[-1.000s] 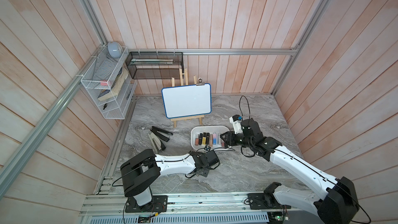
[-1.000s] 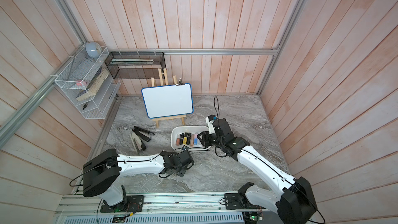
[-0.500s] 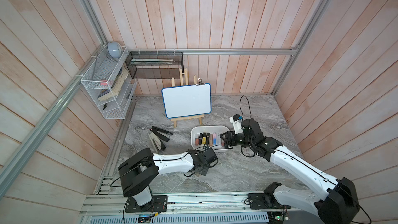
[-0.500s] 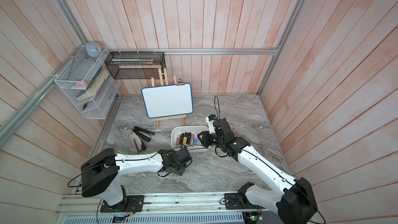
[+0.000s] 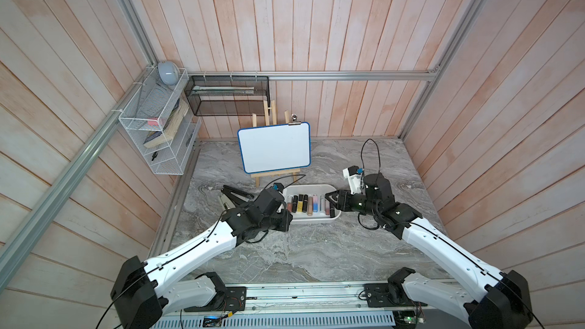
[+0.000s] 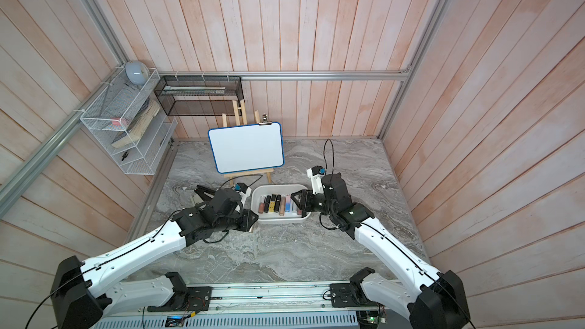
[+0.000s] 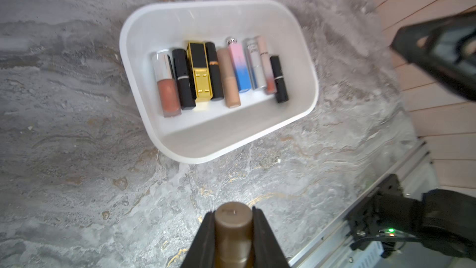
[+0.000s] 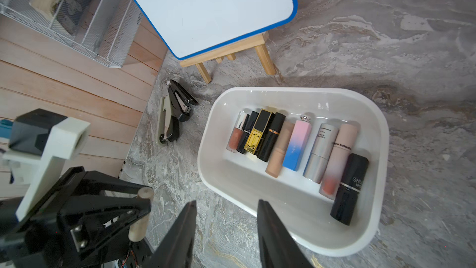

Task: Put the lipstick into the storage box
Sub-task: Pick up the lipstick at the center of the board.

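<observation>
Between the left gripper's (image 7: 233,211) fingers (image 7: 203,241), the lipstick (image 7: 233,235) stands crosswise, roughly upright.

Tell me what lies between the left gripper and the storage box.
Left wrist view: only bare marble tabletop separates the left gripper, holding a lipstick, from the storage box.

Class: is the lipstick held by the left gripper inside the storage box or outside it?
Outside. The left gripper is shut on the lipstick beside the storage box, clear of its rim, above the table.
</observation>
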Available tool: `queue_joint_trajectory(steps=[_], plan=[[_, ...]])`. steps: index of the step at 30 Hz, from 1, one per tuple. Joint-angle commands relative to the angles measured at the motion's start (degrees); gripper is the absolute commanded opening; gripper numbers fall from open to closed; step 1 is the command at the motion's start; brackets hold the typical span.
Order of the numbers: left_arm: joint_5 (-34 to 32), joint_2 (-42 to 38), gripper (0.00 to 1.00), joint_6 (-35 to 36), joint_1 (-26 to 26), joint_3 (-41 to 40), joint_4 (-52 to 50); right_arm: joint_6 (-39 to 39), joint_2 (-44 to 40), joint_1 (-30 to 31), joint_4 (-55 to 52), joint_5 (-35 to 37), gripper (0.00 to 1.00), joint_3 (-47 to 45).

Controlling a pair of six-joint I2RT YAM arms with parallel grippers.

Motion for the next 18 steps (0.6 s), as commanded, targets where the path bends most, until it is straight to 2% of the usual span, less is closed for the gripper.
queue_joint_trajectory(steps=[1,7,13,18], plan=[[10.12,-2.52,0.25,0.65,2.82,-1.44,7.35,1.76,-1.95,-0.64,4.07,-6.49,0.44,-1.05],[18.96,-2.16,0.25,-2.31,6.53,-2.14,17.31,4.31,-4.44,-0.73,11.10,-15.42,0.46,-3.09],[28.40,-2.15,0.25,-10.13,10.88,-5.59,33.83,8.45,-6.22,-0.66,20.56,-24.75,0.48,-5.79],[32.87,-1.00,0.26,-16.41,12.18,-8.34,46.70,11.80,-6.35,0.04,27.05,-27.88,0.49,-7.82]])
